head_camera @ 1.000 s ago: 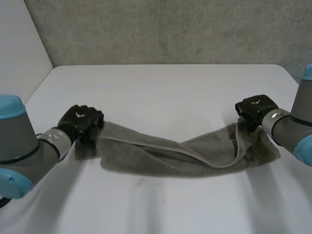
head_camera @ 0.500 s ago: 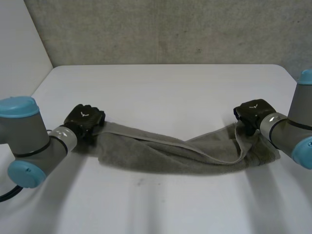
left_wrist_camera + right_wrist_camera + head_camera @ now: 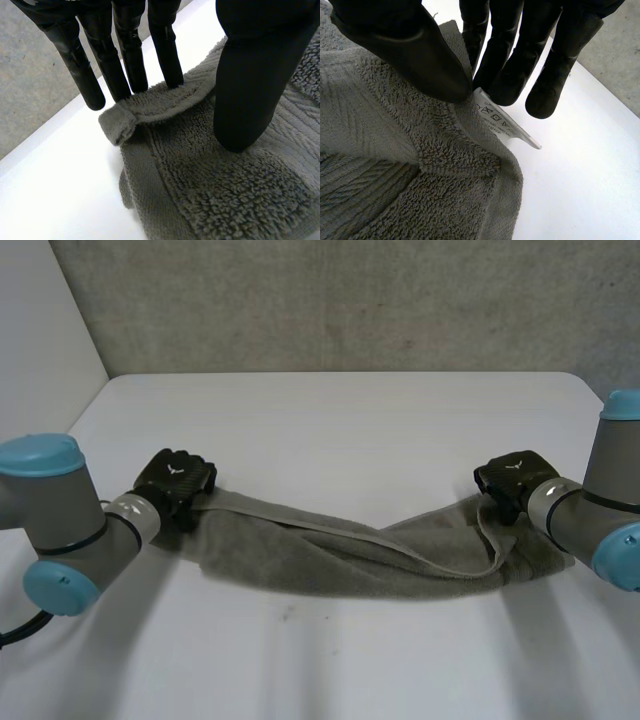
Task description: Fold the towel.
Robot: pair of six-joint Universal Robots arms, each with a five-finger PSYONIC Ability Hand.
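a grey towel point(image 3: 350, 560) lies stretched in a long, loosely bunched band across the near part of the white counter point(image 3: 340, 420), sagging in the middle, with a hemmed edge running along its top from end to end.

the left robot hand point(image 3: 175, 480) is at the towel's left end. in the left wrist view its straight fingers point(image 3: 125, 55) stand just behind the rolled corner hem and its thumb point(image 3: 250, 75) presses onto the pile in front, but the corner is not yet pinched between them.

the right robot hand point(image 3: 512, 478) is at the towel's right end, where the cloth rises a little towards it. in the right wrist view its thumb and fingers close on the towel's edge at the corner, and a white care label point(image 3: 505, 122) sticks out from the hem just under the fingertips, over bare counter.

both arms reach in from the near corners, well apart. a grey concrete wall point(image 3: 350, 300) stands behind the counter.
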